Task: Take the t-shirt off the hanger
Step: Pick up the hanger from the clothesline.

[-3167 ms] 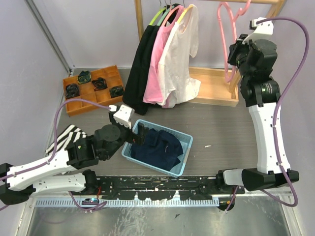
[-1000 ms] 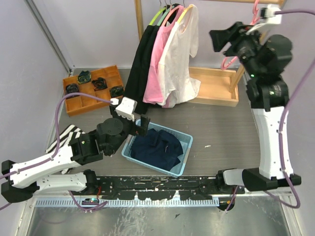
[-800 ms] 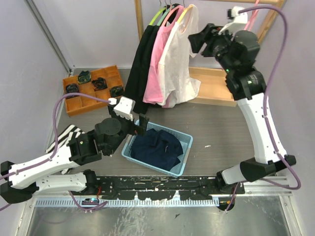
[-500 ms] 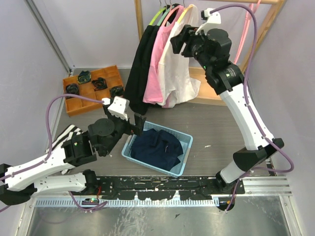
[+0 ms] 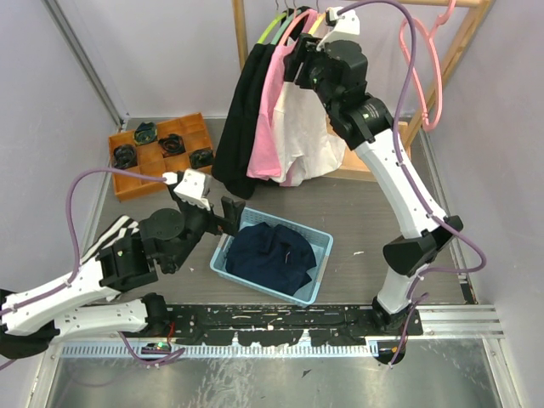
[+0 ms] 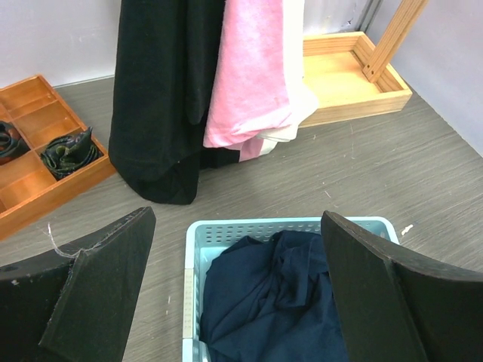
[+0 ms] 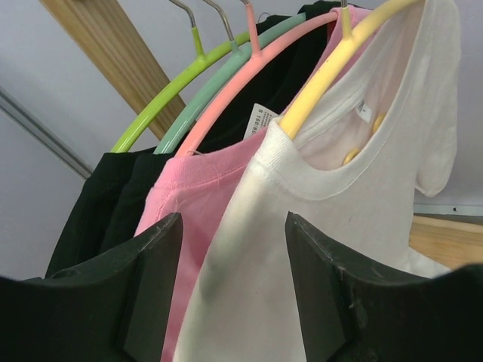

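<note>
The white t-shirt is hanging on a yellow hanger beside a pink shirt. The right hand is hovering released by its collar, the left hand open above the basket. Soft, light cloth: a shoulder pinch is looking best.

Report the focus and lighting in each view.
Top external: evenly lit, sharp throughout. Left wrist: blue basket and pink shirt crisp; the left hand's fingers darken the lower corners. Right wrist: white t-shirt collar fairly sharp; the right hand's fingers soft and underexposed.
</note>
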`<state>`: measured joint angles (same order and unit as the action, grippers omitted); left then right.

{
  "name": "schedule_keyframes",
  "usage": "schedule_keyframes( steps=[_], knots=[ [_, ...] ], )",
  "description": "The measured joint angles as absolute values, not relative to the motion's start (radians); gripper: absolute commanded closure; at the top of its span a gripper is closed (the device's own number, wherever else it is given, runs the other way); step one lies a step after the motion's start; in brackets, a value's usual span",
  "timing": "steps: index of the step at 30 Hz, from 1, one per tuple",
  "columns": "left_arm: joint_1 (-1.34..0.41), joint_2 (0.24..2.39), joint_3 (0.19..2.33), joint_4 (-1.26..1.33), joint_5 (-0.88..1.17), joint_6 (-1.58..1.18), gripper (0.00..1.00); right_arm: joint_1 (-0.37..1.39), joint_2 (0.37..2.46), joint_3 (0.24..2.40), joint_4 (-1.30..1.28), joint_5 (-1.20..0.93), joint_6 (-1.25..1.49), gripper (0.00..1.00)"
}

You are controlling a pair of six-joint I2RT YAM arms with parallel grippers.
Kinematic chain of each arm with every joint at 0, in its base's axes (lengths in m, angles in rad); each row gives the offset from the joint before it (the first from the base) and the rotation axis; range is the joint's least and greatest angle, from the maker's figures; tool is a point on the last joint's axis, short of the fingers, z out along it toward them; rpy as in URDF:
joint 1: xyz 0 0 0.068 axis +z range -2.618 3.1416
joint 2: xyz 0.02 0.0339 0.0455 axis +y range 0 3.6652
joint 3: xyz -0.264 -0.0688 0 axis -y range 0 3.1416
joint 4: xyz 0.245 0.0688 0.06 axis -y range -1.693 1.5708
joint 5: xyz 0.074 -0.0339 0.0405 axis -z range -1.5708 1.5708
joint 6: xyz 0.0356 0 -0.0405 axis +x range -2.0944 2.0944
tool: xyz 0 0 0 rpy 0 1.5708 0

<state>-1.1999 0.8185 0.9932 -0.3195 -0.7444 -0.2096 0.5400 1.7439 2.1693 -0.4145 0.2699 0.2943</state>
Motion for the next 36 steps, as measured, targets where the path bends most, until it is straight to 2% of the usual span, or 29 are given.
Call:
schedule_keyframes(
  steps=[6,17,28,36],
  knots=[
    [-1.199,0.798,0.976,-0.319,-0.75,-0.21,0.02,0.553,1.821,2.262,-0.475,0.353,0.307,0.38],
    [-1.198,0.804,0.972,-0.318,-0.75,-0.21,0.02,0.553,1.824,2.262,-0.524,0.475,0.307,0.39],
    [-1.198,0.826,0.967,-0.309,-0.748,-0.209,0.02,0.553,1.807,2.247,-0.533,0.524,0.269,0.56],
    [-1.198,0.828,0.967,-0.301,-0.742,-0.209,0.02,0.547,1.806,2.247,-0.55,0.54,0.258,0.63]
  ],
)
